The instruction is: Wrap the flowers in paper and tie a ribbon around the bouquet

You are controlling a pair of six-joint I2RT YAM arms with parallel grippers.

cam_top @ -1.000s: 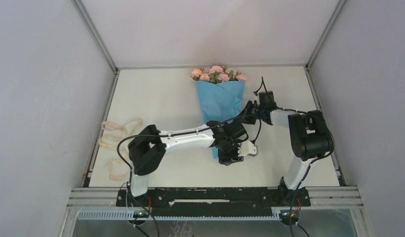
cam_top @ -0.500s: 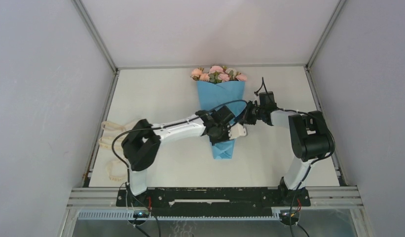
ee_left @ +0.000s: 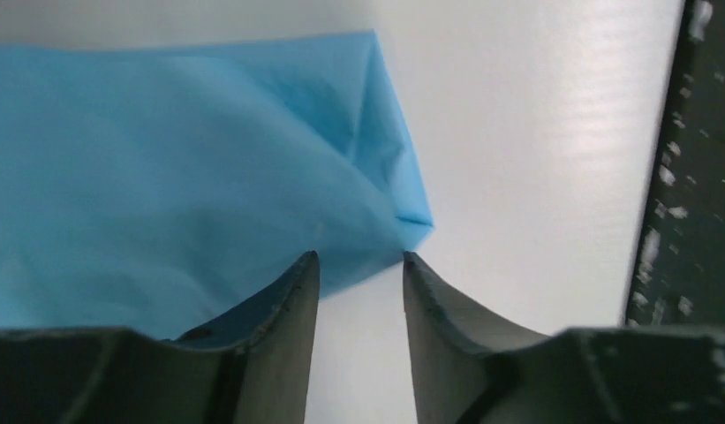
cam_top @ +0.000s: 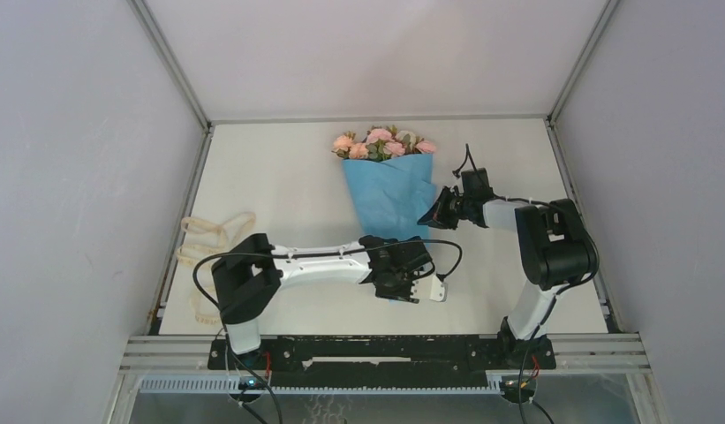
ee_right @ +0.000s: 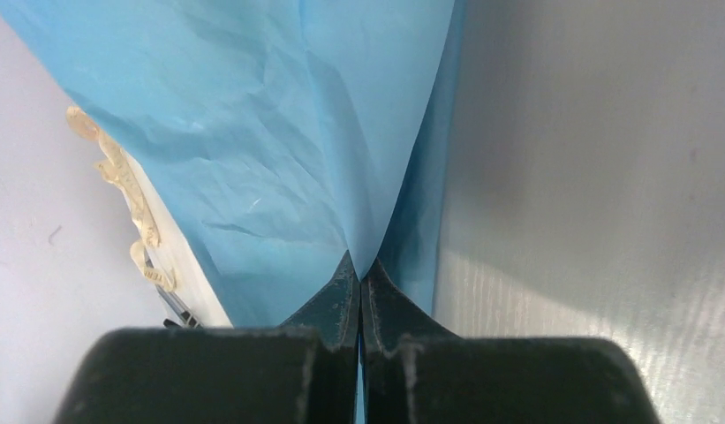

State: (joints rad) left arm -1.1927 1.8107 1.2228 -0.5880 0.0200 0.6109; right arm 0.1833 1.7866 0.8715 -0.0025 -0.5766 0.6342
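On the white table (cam_top: 279, 177), centre frame, lies the bouquet (cam_top: 389, 190). The right gripper (ee_right: 359, 269) pinches the paper (ee_right: 279, 132) at its right edge; the left gripper (ee_left: 359, 261) stands parted at the lower tip.

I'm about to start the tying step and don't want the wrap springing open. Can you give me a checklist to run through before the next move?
1. Right gripper pinching the crinkly sky-blue paper wrap: ok, jaws shut on a fold at its edge.
2. Left gripper free for the ribbon: ok, open, with the wrap's narrow tip just ahead of its fingertips and not gripped.
3. Pink and cream blooms showing at the wide end: ok.
4. Cream lace ribbon around the wrap: not ok, it lies loose near the white table's left edge, apart from the wrap.
5. Wrap would hold closed if released: cannot tell.
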